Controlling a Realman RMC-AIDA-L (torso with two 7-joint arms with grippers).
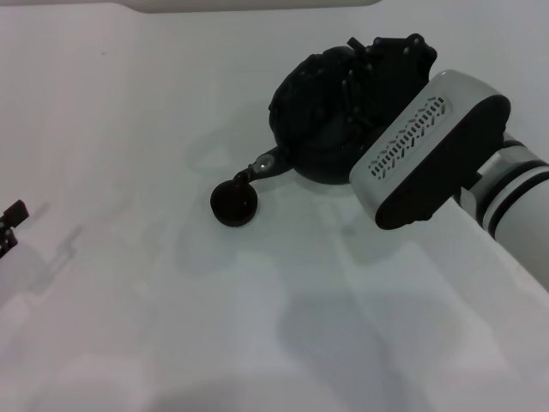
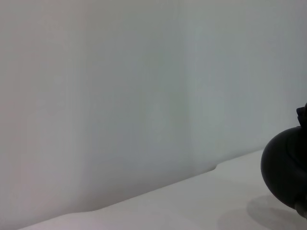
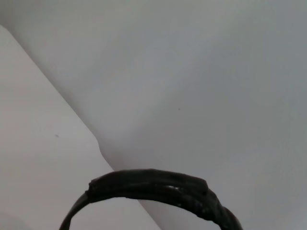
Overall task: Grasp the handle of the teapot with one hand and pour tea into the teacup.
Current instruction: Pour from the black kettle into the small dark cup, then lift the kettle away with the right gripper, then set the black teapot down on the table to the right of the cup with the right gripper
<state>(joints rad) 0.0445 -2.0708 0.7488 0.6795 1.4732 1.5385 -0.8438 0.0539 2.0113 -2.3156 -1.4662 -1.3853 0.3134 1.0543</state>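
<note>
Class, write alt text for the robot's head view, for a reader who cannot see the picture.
The right gripper is down over the top of a dark round teapot held tilted above a white table, its silver-tipped spout right at the rim of a small dark teacup. The left gripper shows only at the left edge, far from both.

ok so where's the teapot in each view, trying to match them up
Head view: the teapot sits upper right of centre, its spout over the teacup, the right gripper on its top.
Left wrist view: only its round body at the lower right edge.
Right wrist view: only the handle arching along the bottom.
Shared landmark: the white table.
</note>
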